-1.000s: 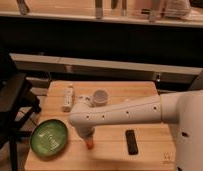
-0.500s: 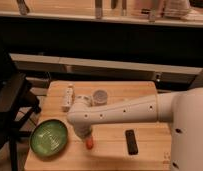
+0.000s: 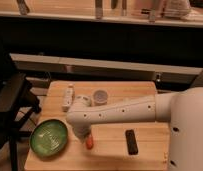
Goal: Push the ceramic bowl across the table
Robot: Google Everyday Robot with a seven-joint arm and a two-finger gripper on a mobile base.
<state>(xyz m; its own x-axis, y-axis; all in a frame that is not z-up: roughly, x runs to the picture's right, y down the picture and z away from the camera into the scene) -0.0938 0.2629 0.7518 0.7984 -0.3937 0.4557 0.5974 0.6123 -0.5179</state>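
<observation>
The ceramic bowl (image 3: 50,137), wide, shallow and green glazed, sits on the front left corner of the light wooden table (image 3: 122,89). My white arm reaches in from the right across the tabletop. My gripper (image 3: 89,141) hangs below the arm's rounded end, just to the right of the bowl's rim and low over the table. Its grey fingers show below the arm's end, next to a small orange object. The gripper is not touching the bowl.
A small pale cup (image 3: 100,96) and a white bottle lying on its side (image 3: 68,97) are at the back of the table. A black flat object (image 3: 131,141) lies at the front right. A black chair (image 3: 12,107) stands to the left.
The arm's end has shifted very slightly to the left. The bowl has not moved.
</observation>
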